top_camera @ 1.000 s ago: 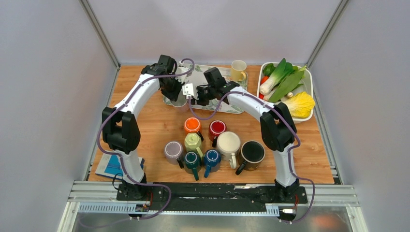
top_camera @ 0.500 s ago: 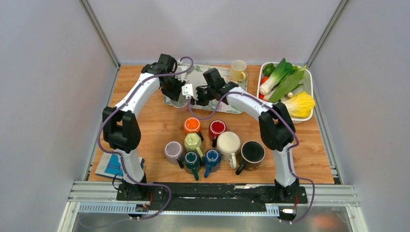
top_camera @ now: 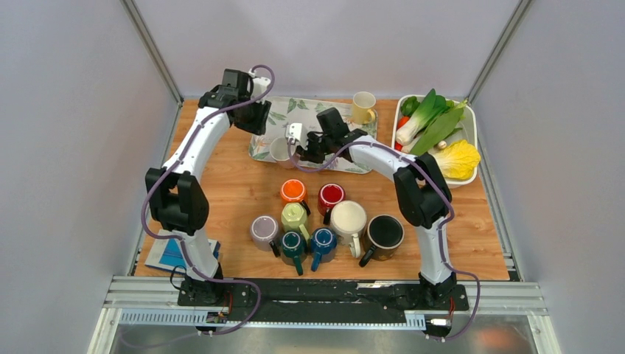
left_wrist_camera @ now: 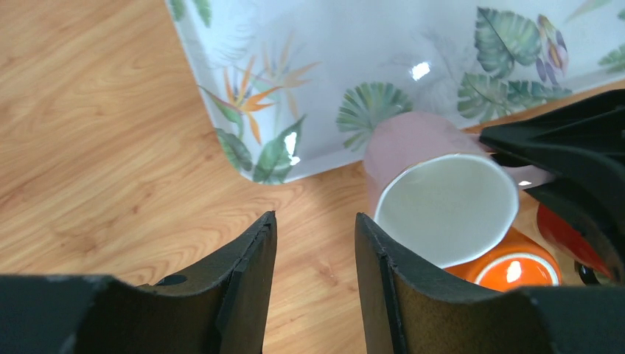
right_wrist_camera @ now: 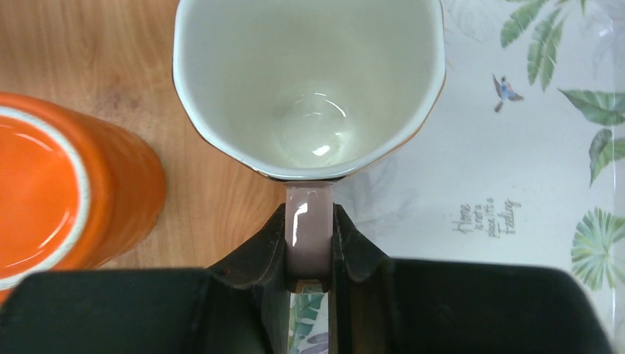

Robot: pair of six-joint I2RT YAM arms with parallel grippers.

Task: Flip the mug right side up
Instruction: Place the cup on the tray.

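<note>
Across the wooden table point(top_camera: 236, 184), the largest change was at the far left, where the left arm point(top_camera: 193, 144) had pulled up and back from the leaf-printed white tray point(top_camera: 284, 118) toward the far left corner. One second before, it was low over the tray's near left corner, close against the other arm. The left gripper point(left_wrist_camera: 315, 221) had also opened during this retreat: its jaws stood partly apart with only bare wood between them, holding nothing. The right gripper point(right_wrist_camera: 309, 221) had done the opposite and closed firmly on the handle point(right_wrist_camera: 309, 236) of the pale pink ceramic mug point(right_wrist_camera: 309, 74), with one finger on each side of it. The mug was at the near left corner of the tray, just beyond the orange mug point(top_camera: 292, 191), with its white inside facing up toward the cameras. I could not tell whether its base rested on the tray or was a little lifted and tilted. It seemed that the mug had passed to the right side alone, and the turning was nearly done; probably only setting it down and releasing remained.
</note>
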